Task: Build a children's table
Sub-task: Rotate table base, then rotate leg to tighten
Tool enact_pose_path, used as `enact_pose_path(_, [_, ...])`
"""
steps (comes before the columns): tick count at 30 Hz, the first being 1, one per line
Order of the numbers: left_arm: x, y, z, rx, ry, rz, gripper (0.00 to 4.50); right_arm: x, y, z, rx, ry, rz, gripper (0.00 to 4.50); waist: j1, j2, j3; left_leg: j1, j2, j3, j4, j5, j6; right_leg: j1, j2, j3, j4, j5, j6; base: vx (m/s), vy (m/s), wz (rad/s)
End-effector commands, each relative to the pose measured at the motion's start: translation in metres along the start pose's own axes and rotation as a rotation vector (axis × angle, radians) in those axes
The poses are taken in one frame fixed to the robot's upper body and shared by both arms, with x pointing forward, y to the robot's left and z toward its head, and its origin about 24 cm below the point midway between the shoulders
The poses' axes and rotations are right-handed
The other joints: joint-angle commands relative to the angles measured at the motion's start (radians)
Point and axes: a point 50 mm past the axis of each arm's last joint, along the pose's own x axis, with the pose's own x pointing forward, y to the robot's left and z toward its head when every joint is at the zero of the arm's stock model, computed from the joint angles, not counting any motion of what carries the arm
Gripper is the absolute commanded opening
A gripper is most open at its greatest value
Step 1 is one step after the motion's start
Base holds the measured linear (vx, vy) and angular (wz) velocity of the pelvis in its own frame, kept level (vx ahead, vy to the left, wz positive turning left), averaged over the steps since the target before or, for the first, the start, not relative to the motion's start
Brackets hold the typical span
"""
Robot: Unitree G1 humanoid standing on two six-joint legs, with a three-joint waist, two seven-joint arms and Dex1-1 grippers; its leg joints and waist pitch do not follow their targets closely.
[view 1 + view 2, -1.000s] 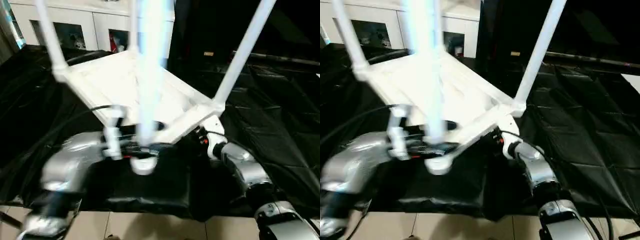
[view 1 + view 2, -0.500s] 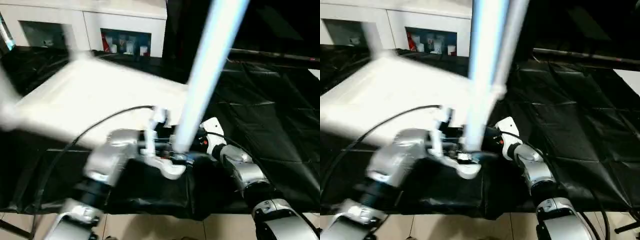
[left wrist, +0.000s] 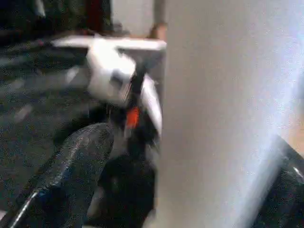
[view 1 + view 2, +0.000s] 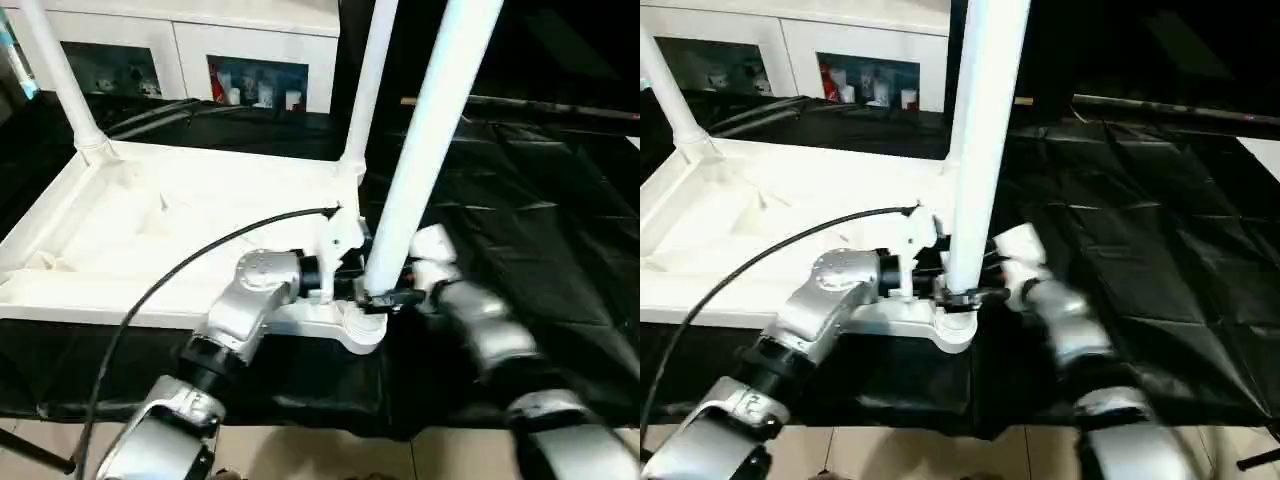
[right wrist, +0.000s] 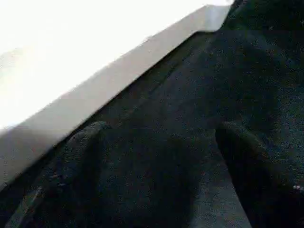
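The children's table lies upside down on black cloth, its white ribbed tabletop (image 4: 170,220) facing up. Three white legs stand in its corner sockets: far left (image 4: 60,80), far right (image 4: 368,90) and near right (image 4: 430,150). My left gripper (image 4: 378,296) stands open around the base of the near right leg, just above its socket (image 4: 352,328). In the left wrist view one finger (image 3: 289,190) lies against the leg (image 3: 218,114), and the other finger (image 3: 76,166) stands off it. My right gripper (image 5: 166,156) is open and empty beside the tabletop's edge (image 5: 95,90), to the right of that leg.
Black cloth (image 4: 540,180) covers the work surface, with free room to the right. A white glass-door cabinet (image 4: 250,60) stands behind. A black cable (image 4: 200,255) arcs over the tabletop to my left wrist. Tiled floor (image 4: 330,455) shows at the near edge.
The table has swung round with my left arm, so the near leg now stands right of centre and the tabletop lies to the left. My right arm is blurred, shifting beside the leg.
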Motion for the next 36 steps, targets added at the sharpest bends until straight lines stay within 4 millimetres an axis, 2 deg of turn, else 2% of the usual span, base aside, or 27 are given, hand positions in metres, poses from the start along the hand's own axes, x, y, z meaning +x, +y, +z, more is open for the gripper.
enact_pose_path(1, [-0.007, -0.003, -0.003, -0.004, 0.033, -0.055, 4.48, -0.008, 0.003, 0.0, -0.041, -0.005, 0.094, 3.83, 0.009, 0.005, -0.064, 0.009, 0.047, -0.022, -0.067, -0.223, 0.041, 0.054, -0.07, 0.051, -0.076, -0.228, -0.206, 0.0, 0.0, 0.0])
enact_pose_path(2, [-0.01, -0.002, -0.005, 0.003, 0.057, -0.06, 4.31, -0.011, 0.003, -0.001, -0.065, 0.002, 0.11, 3.83, 0.009, 0.005, -0.064, 0.009, 0.048, -0.022, -0.067, -0.221, 0.042, 0.053, -0.07, 0.051, -0.074, -0.22, -0.209, 0.0, 0.0, 0.0])
enact_pose_path(6, [-0.026, 0.0, -0.015, 0.038, 0.176, -0.074, 4.08, -0.026, 0.0, -0.003, -0.132, 0.017, 0.157, 3.83, 0.014, 0.007, -0.063, 0.011, 0.049, -0.023, -0.069, -0.233, 0.037, 0.05, -0.071, 0.051, -0.076, -0.23, -0.21, 0.0, 0.0, 0.0])
enact_pose_path(8, [-0.035, 0.003, -0.02, 0.075, 0.244, -0.075, 3.86, -0.033, 0.0, 0.0, -0.146, 0.007, 0.181, 3.83, 0.016, 0.005, -0.06, 0.01, 0.049, -0.024, -0.071, -0.243, 0.035, 0.05, -0.071, 0.052, -0.079, -0.257, -0.192, 0.0, 0.0, 0.0])
enact_pose_path(11, [-0.046, 0.006, -0.025, 0.087, 0.302, -0.067, 3.66, -0.046, 0.004, 0.006, -0.13, -0.015, 0.24, 3.83, 0.02, 0.009, -0.061, 0.011, 0.05, -0.026, -0.072, -0.249, 0.033, 0.05, -0.073, 0.053, -0.08, -0.268, -0.176, 0.0, 0.0, 0.0])
enact_pose_path(15, [-0.054, 0.007, -0.025, 0.073, 0.331, -0.083, 3.28, -0.058, 0.014, 0.01, -0.105, -0.02, 0.359, 3.83, 0.025, 0.014, -0.059, 0.012, 0.052, -0.027, -0.074, -0.264, 0.034, 0.05, -0.073, 0.052, -0.081, -0.261, -0.193, 0.0, 0.0, 0.0])
enact_pose_path(18, [-0.058, 0.007, -0.026, 0.061, 0.355, -0.102, 3.14, -0.065, 0.017, 0.009, -0.112, 0.001, 0.407, 3.83, 0.03, 0.012, -0.058, 0.013, 0.052, -0.026, -0.073, -0.27, 0.029, 0.047, -0.077, 0.052, -0.084, -0.295, -0.187, 0.0, 0.0, 0.0])
enact_pose_path(20, [-0.06, 0.008, -0.026, 0.06, 0.367, -0.112, 2.91, -0.068, 0.017, 0.008, -0.121, 0.017, 0.421, 3.83, 0.032, 0.018, -0.058, 0.014, 0.052, -0.027, -0.075, -0.275, 0.022, 0.045, -0.076, 0.052, -0.088, -0.316, -0.182, 0.0, 0.0, 0.0])
enact_pose_path(23, [-0.062, 0.01, -0.027, 0.066, 0.382, -0.114, 2.62, -0.07, 0.017, 0.011, -0.134, 0.024, 0.429, 3.83, 0.037, 0.016, -0.058, 0.016, 0.05, -0.027, -0.074, -0.278, 0.016, 0.043, -0.076, 0.052, -0.089, -0.332, -0.175, 0.0, 0.0, 0.0])
enact_pose_path(29, [-0.065, 0.012, -0.027, 0.067, 0.408, -0.111, 2.1, -0.071, 0.017, 0.015, -0.132, 0.027, 0.439, 3.83, 0.04, 0.018, -0.061, 0.012, 0.05, -0.027, -0.072, -0.246, 0.018, 0.048, -0.077, 0.051, -0.081, -0.267, -0.189, 0.0, 0.0, 0.0])
enact_pose_path(36, [-0.07, 0.012, -0.031, 0.042, 0.45, -0.13, 1.55, -0.072, 0.02, 0.016, -0.136, 0.033, 0.447, 3.83, 0.04, 0.019, -0.059, 0.014, 0.051, -0.028, -0.074, -0.268, 0.01, 0.047, -0.078, 0.051, -0.085, -0.3, -0.184, 0.0, 0.0, 0.0])
